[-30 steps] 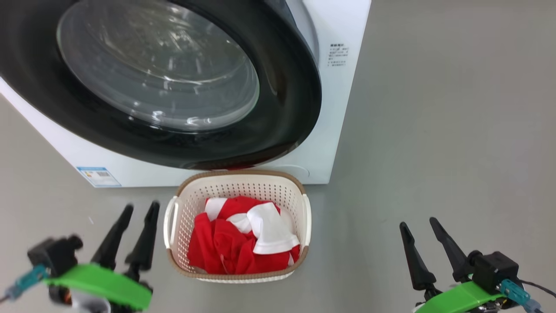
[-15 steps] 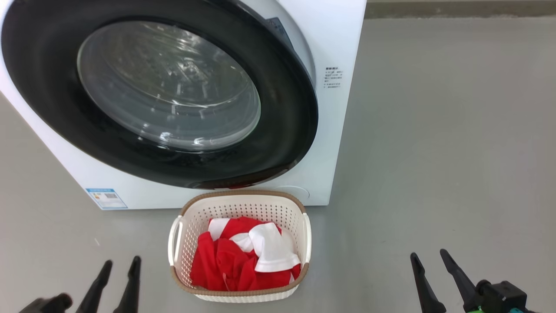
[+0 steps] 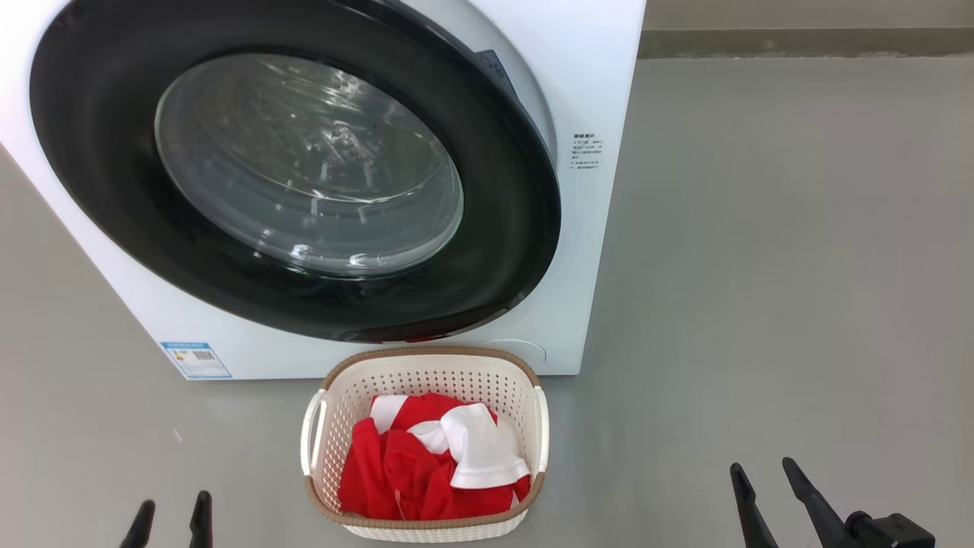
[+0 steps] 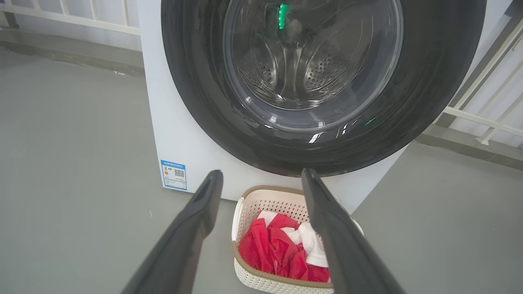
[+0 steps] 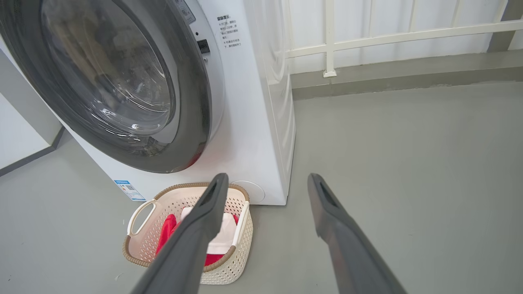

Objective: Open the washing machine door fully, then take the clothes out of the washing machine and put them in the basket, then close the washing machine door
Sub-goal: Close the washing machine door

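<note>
The white washing machine (image 3: pixel 593 251) stands ahead, and its door (image 3: pixel 487 251), black-rimmed with a glass bowl, lies swung against the front. In the right wrist view the door (image 5: pixel 192 122) has its right edge a little off the machine's front. The cream basket (image 3: pixel 430 356) sits on the floor just below the door, with the red and white clothes (image 3: pixel 411 472) bunched inside it. My left gripper (image 3: pixel 173 506) is open and empty, left of the basket. My right gripper (image 3: pixel 762 466) is open and empty, well to its right. The left wrist view looks between open fingers (image 4: pixel 196 212) at the basket (image 4: pixel 261 195) and clothes (image 4: pixel 278 249).
Grey floor (image 3: pixel 761 266) spreads wide to the right of the machine. A low kerb (image 5: pixel 408 77) and a white railing (image 5: pixel 388 36) run behind it. A blue label sticker (image 3: pixel 196 359) sits at the machine's lower left.
The head camera has shifted, so machine and basket sit lower in the picture. Both grippers now appear nearer the bottom edge, away from the basket, and stay open.
</note>
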Robot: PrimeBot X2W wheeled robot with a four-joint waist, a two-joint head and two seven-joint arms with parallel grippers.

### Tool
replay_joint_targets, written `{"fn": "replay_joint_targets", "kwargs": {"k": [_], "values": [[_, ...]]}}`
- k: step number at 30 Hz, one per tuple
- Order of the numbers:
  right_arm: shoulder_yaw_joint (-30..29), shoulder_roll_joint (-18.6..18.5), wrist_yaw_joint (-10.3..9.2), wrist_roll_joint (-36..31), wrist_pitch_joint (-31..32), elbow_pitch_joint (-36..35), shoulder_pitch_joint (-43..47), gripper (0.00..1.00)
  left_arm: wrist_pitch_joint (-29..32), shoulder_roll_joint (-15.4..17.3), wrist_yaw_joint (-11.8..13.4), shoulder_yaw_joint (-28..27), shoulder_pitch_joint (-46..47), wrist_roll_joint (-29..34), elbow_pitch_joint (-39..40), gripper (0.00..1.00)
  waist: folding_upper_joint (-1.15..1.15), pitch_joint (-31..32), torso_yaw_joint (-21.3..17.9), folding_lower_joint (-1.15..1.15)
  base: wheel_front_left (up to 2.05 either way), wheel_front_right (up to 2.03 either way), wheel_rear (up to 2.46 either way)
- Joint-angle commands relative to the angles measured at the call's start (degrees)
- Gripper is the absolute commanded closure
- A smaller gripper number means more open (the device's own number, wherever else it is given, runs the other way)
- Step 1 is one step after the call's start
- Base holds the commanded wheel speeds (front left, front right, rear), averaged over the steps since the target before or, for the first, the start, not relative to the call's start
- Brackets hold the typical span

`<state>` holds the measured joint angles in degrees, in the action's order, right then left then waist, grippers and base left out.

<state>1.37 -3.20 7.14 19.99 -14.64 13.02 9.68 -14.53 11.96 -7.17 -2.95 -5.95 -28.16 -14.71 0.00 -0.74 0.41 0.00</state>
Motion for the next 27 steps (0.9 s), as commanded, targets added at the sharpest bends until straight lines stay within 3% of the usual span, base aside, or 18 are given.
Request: {"fn": "replay_joint_targets", "kwargs": {"k": [1, 21, 22, 23, 24, 25, 27], "values": [[1.09, -1.07, 0.35, -0.53, -0.36, -1.59, -0.49, 0.0, -0.47, 0.53, -0.32, -2.6, 0.58, 0.86, 1.76, 0.0, 0.0, 0.09, -0.02, 0.0, 0.0, 0.0, 0.0], [0.74, -1.24, 0.35, -0.11, -0.36, -2.07, -0.22, 0.0, -0.47, -2.05, -0.32, -2.6, -0.13, 3.41, 2.76, 0.0, 0.0, 0.4, 2.39, 0.0, 0.0, 0.0, 0.0], [0.9, -1.18, 0.35, -0.03, -0.36, -2.07, -0.47, 0.12, -0.47, -2.19, -0.32, -2.25, 0.02, 3.47, 2.78, 0.0, 0.0, 0.31, 2.8, 0.0, 0.0, 0.0, 0.0], [1.22, -1.12, 0.35, 0.06, -0.36, -2.02, -0.86, 0.33, -0.47, -2.34, -0.32, -1.9, 0.14, 3.53, 2.82, 0.0, 0.0, 0.17, 3.19, 0.0, 0.0, 0.0, 0.0], [1.61, -1.05, 0.35, 0.2, -0.36, -1.96, -1.48, 0.82, -0.47, -2.55, -0.32, -1.56, 0.3, 3.45, 2.91, 0.0, 0.0, -0.13, 3.59, 0.0, 0.0, 0.0, 0.0], [1.91, -0.97, 0.35, 0.33, -0.36, -1.92, -2.32, 1.0, -0.47, -2.76, -0.32, -1.22, 0.51, 3.3, 2.95, 0.0, 0.0, -0.47, 4.02, 0.0, 0.0, 0.0, 0.0], [2.38, -0.74, 0.35, 0.64, -0.36, -1.81, -4.48, 1.0, -0.47, -3.07, -0.32, -0.56, 1.04, 3.06, 2.84, 0.0, 0.0, -1.24, 4.95, 0.0, 0.0, 0.0, 0.0]]}}
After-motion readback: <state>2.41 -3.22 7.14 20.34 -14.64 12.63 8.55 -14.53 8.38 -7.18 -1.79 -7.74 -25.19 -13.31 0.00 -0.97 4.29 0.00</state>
